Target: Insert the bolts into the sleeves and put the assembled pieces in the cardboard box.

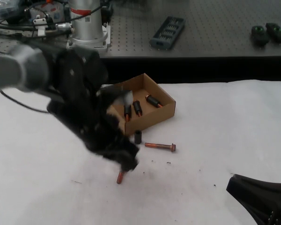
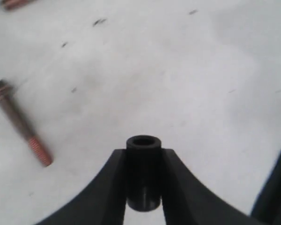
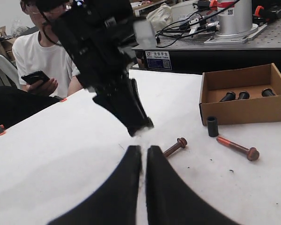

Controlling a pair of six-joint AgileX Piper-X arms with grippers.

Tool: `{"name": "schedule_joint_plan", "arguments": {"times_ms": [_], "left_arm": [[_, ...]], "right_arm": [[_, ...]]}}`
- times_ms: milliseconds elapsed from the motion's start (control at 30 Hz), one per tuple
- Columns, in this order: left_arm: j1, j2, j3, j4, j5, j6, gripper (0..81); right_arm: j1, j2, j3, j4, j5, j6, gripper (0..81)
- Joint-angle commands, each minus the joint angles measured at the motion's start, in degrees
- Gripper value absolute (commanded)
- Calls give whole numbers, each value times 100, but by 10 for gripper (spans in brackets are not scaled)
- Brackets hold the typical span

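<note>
The left pincer [image 2: 143, 151] is clamped on a short black sleeve [image 2: 143, 180], one finger against each side of it and its open bore facing away from the wrist. In the high view this pincer [image 1: 127, 163] hangs low over the white surface [image 1: 215, 131] just left of the frame's centre, its tip right above one copper-coloured bolt [image 1: 121, 177] that lies on the surface with its threaded end nearest the camera. A second bolt [image 1: 160, 146] lies flat a little to the right of that, head toward the right, and a loose sleeve [image 1: 138, 137] stands upright just above it, close to the near wall of the cardboard box [image 1: 165, 113]. The box sits open slightly above the frame's centre and holds three assembled pieces [image 1: 137, 108] lying side by side on its floor. The right pincer [image 3: 143, 151] is drawn narrow, its two fingers almost touching with nothing between them; in the high view it [image 1: 239, 186] sits at the lower right corner of the frame, well apart from the bolts and the box.
</note>
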Motion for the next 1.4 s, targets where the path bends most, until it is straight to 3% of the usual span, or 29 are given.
{"name": "schedule_joint_plan", "arguments": {"times_ms": [0, 333, 600, 1033, 1167, 1367], "left_arm": [[-7, -373, -44, -74, 679, -153, 0], [-7, -1381, 409, -82, 930, -173, 0], [-7, -2776, 1969, -2300, 892, -1044, 0], [-7, -4680, 5005, -5747, -1020, -2006, 0], [-7, -4794, 5689, -6608, -1419, -2145, 0], [-7, -4799, 6187, -7357, -1438, -2162, 0]], "right_arm": [[11, -21, -47, -8, 17, 9, 55], [11, -21, -47, 134, 209, 9, 55], [11, -21, -47, 326, 435, 9, 58], [11, 105, -1345, 3186, 558, -148, 58], [11, 719, -2016, 3679, 558, -107, 58], [11, 2420, -3124, 3928, 391, 149, 58]]}}
